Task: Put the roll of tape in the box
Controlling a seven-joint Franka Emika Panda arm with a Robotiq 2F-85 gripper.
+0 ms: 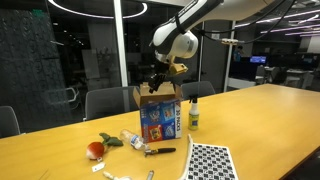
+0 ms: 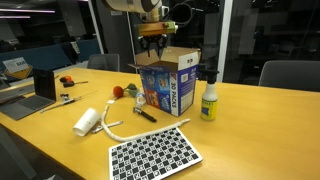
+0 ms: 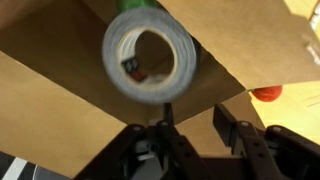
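Note:
The box (image 1: 158,116), a blue printed carton with brown flaps open, stands on the wooden table; it also shows in the other exterior view (image 2: 165,85). My gripper (image 1: 156,80) hangs just above its open top in both exterior views (image 2: 152,47). In the wrist view the roll of tape (image 3: 150,55) is a blurred grey ring seen face-on, with the box's brown flaps and inside (image 3: 60,110) behind it. It lies just beyond my fingertips, not between them. My gripper (image 3: 195,115) is open with nothing between the fingers.
A white bottle with a black cap (image 1: 193,113) (image 2: 209,100) stands beside the box. A checkered sheet (image 1: 210,162) (image 2: 155,155) lies at the front. A red item (image 1: 96,149) (image 3: 266,93), a black-handled tool (image 2: 146,115), a white tube (image 2: 87,122) and a laptop (image 2: 40,85) are on the table.

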